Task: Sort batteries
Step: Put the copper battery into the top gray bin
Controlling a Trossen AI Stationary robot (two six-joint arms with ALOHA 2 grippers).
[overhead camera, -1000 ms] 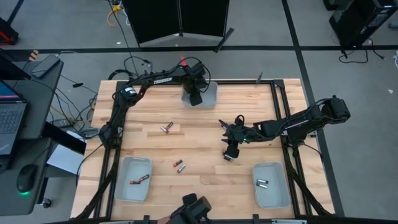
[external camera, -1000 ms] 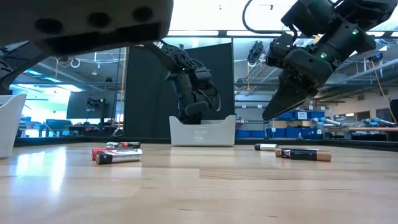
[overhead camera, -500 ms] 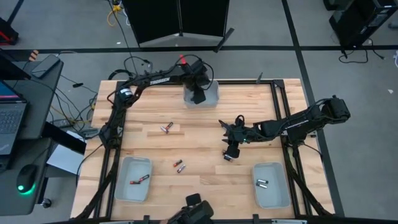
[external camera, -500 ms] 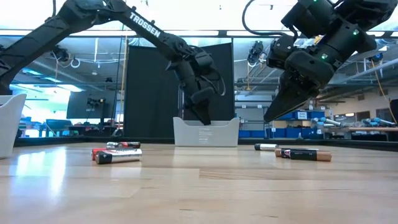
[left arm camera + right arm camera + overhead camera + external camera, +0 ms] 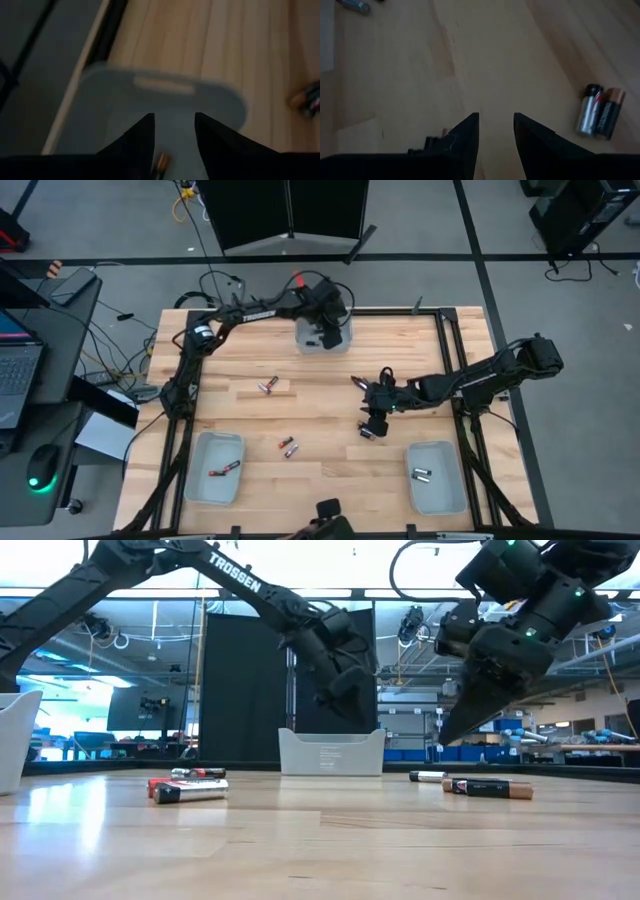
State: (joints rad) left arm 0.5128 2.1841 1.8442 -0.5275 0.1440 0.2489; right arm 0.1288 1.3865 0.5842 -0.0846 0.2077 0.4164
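A pale tray (image 5: 216, 472) at the table's near left is holding two of the batteries (image 5: 224, 470). Two pairs are lying loose mid-table (image 5: 268, 385) (image 5: 289, 447). The left gripper (image 5: 328, 338) is hanging spread and empty over the far tray (image 5: 306, 340), where a cell (image 5: 161, 163) is lying. The right gripper (image 5: 371, 429) is hovering spread over the bare wood, near two cells (image 5: 600, 111). The right tray (image 5: 437, 480) is holding two more (image 5: 421, 474).
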